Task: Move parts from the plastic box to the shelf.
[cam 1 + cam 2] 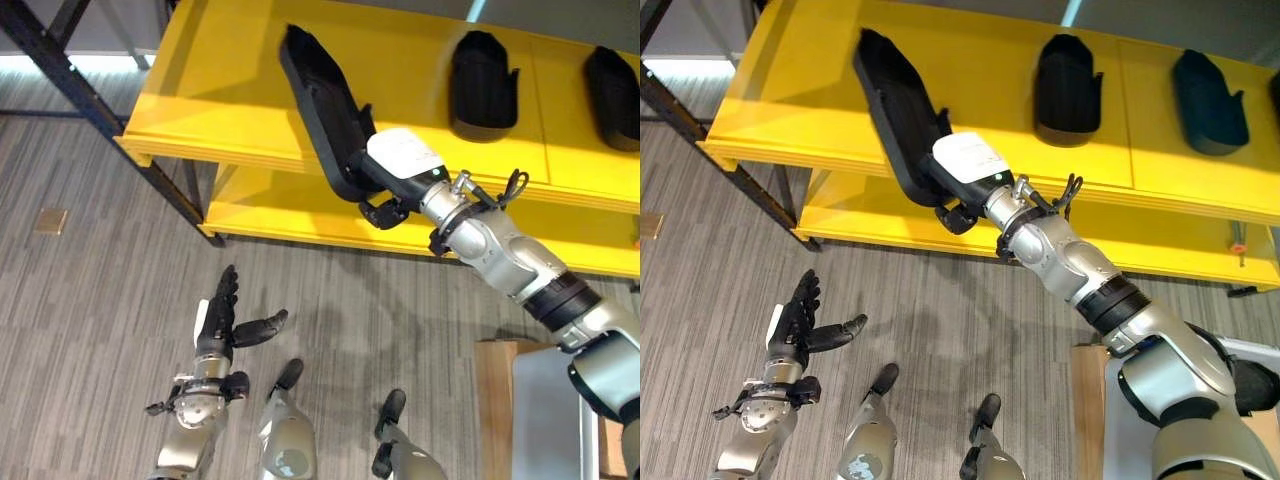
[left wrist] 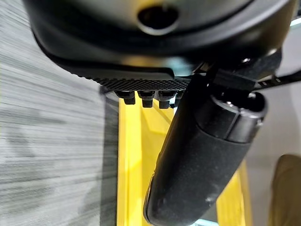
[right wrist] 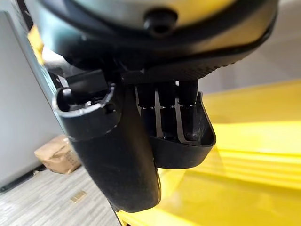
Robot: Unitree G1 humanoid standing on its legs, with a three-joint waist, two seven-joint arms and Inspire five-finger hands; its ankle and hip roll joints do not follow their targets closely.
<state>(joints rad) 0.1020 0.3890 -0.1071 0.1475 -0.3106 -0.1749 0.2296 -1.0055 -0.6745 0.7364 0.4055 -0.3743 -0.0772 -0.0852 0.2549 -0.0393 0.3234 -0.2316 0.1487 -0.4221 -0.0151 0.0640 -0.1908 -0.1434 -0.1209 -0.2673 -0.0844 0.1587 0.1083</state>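
The right hand (image 1: 395, 170) reached up to the top board of the yellow shelf (image 1: 240, 90) and gripped a long black part (image 1: 318, 100) at its near end; in the right wrist view its fingers (image 3: 162, 106) lay side by side inside the part's hollow and the thumb (image 3: 122, 155) ran along the outer wall, so the rim was pinched between them. Past the fingertips the part stretched away across the shelf board, tilted, its far end over the board and its held end out beyond the front edge. Further along the same board, well apart from the fingers, stood three more dark parts, in a row leading away from the hand, all resting on the yellow surface. A lower yellow board (image 1: 890, 215) showed under the hand and wrist. The left hand (image 1: 222, 320) hung low over the grey plank floor (image 1: 90, 330), well apart from the shelf, holding nothing, its fingers (image 1: 226, 290) straight and close together pointing toward the shelf and its thumb (image 1: 262, 326) stuck out to the side. A light wooden block edge (image 1: 497, 400) showed on the floor side below the right arm
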